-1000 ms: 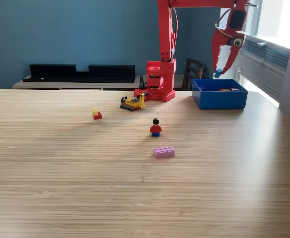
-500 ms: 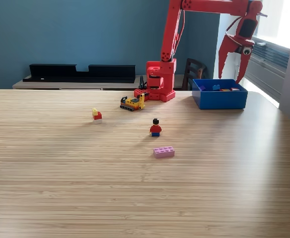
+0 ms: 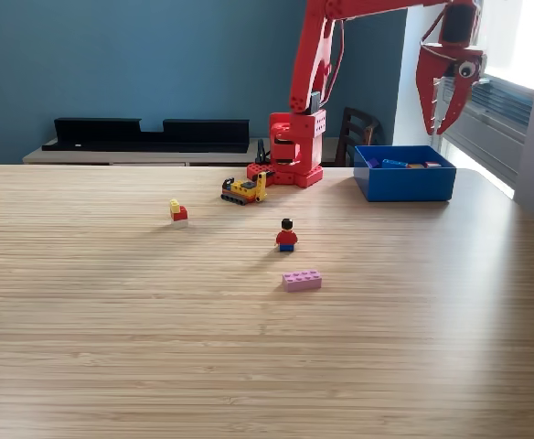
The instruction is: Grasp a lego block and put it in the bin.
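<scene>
The blue bin stands on the table at the exterior view's right, with several small lego blocks lying inside it. My red gripper hangs just above the bin's right part, pointing down. It is open by a narrow gap and holds nothing. Loose lego on the table: a pink brick, a small figure with a red top, a yellow-and-red block and a yellow toy vehicle.
The arm's red base sits at the table's far edge, left of the bin. Behind it are a dark chair and a low counter with black trays. A window sill runs along the right.
A second ago the gripper held a small blue block over the bin. It opened wide and the block now lies in the bin. The gripper has since risen and narrowed.
</scene>
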Tool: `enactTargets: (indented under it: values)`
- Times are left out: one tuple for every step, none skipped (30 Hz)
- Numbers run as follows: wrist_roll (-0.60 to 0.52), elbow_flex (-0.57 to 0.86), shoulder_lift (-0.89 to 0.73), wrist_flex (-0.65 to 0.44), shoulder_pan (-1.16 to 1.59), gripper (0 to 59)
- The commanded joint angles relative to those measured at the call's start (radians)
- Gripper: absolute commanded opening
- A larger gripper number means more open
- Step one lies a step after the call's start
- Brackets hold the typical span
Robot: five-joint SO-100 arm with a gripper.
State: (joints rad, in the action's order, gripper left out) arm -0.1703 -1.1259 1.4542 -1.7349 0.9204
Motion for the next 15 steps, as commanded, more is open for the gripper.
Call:
enactTargets:
  values:
    - [0.011, 0.130, 0.031, -0.041, -0.387, 0.0]
    - [0.020, 0.149, 0.031, -0.041, -0.453, 0.0]
    - [0.031, 0.167, 0.029, -0.040, -0.515, 0.0]
    - [0.041, 0.186, 0.029, -0.040, -0.571, 0.0]
    - [0.052, 0.206, 0.029, -0.038, -0.623, 0.0]
    - [0.066, 0.222, 0.029, -0.038, -0.667, 0.0]
    - [0.078, 0.235, 0.029, -0.038, -0.709, 0.0]
    - [0.089, 0.245, 0.029, -0.038, -0.742, 0.0]
    - [0.100, 0.249, 0.029, -0.038, -0.772, 0.0]
    - [0.109, 0.249, 0.029, -0.038, -0.798, 0.0]
    - [0.117, 0.247, 0.029, -0.038, -0.821, 0.0]
    - [0.123, 0.244, 0.029, -0.038, -0.838, 0.0]
    - [0.129, 0.239, 0.029, -0.038, -0.854, 0.0]
    - [0.135, 0.232, 0.029, -0.038, -0.868, 0.0]
    - [0.141, 0.224, 0.029, -0.038, -0.885, 0.0]
